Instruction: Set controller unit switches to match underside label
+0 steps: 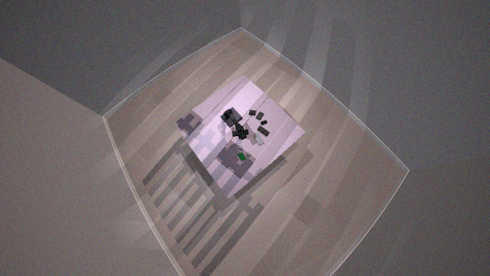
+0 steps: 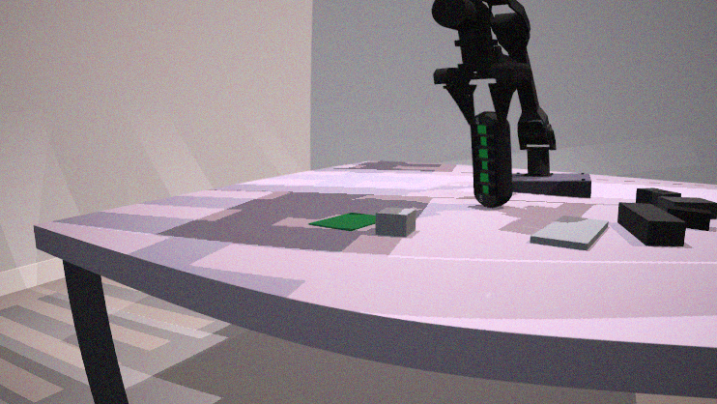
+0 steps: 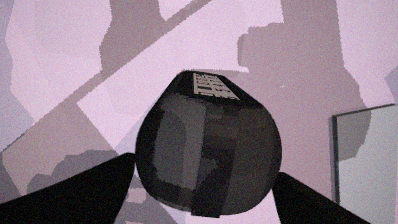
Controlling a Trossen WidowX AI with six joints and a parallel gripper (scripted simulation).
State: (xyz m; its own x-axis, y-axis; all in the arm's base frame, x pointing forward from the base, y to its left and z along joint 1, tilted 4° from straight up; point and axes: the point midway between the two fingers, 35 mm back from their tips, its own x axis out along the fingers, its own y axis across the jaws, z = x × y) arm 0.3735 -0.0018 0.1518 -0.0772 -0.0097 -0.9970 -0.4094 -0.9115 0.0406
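Observation:
The dark grey controller unit (image 2: 501, 160) (image 3: 215, 135) stands on end, with its lower end at or just above the bench. Its switch face shows in the exterior view as a column of green patches; which ends are pressed cannot be told. In the wrist view a pale label (image 3: 216, 86) shows on the face at the top of the picture, strongly foreshortened, its squares unreadable. My gripper (image 2: 488, 120) (image 3: 205, 171) is shut on the unit's upper end, one finger at each side. In the top view the arm hides the unit.
A green plate (image 1: 242, 156) (image 2: 346, 220) and a small grey block (image 2: 395, 222) lie on the bench (image 2: 351, 280). A pale flat plate (image 1: 259, 139) (image 2: 569, 234) (image 3: 370, 170) lies beside the unit. Several dark blocks (image 1: 263, 131) (image 2: 650, 224) lie beyond that plate.

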